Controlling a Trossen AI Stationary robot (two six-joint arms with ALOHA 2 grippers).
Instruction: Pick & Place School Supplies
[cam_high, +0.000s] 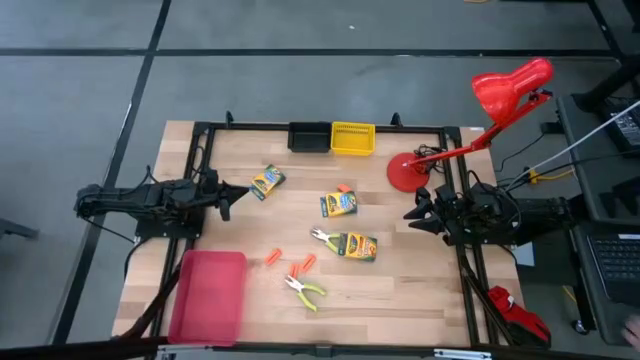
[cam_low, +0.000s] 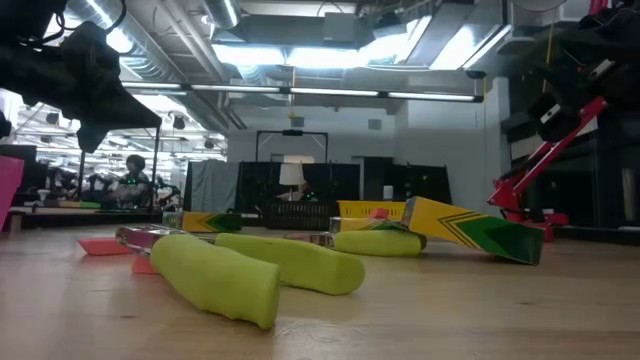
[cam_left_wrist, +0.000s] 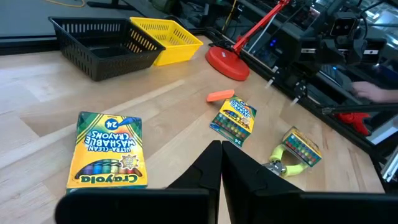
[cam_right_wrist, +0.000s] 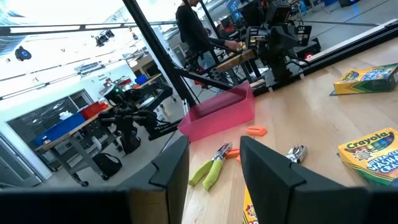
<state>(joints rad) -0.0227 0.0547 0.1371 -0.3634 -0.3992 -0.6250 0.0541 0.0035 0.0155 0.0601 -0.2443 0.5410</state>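
We think the job has hardly begun. All three crayon boxes lie loose on the bench (cam_high: 400, 290): one (cam_high: 267, 182) near our left gripper (cam_high: 228, 194), one (cam_high: 339, 204) in the middle, and one (cam_high: 358, 246) just below it. The two green-handled pliers (cam_high: 323, 237) (cam_high: 305, 289) and the orange pieces (cam_high: 303, 264) also lie out in the open. The red tray (cam_high: 208, 297), the black bin (cam_high: 309, 137) and the yellow bin (cam_high: 352, 138) seem to hold nothing yet.

Our left fingers (cam_left_wrist: 211, 168) are clenched tight on nothing, and our right fingers (cam_right_wrist: 177, 165) are partly open, holding nothing too. Both arms wait at the sides.

We cannot tell how many orange pieces there are. In the low view the pliers handles block much of the bench. We can see the bottom of the bins.
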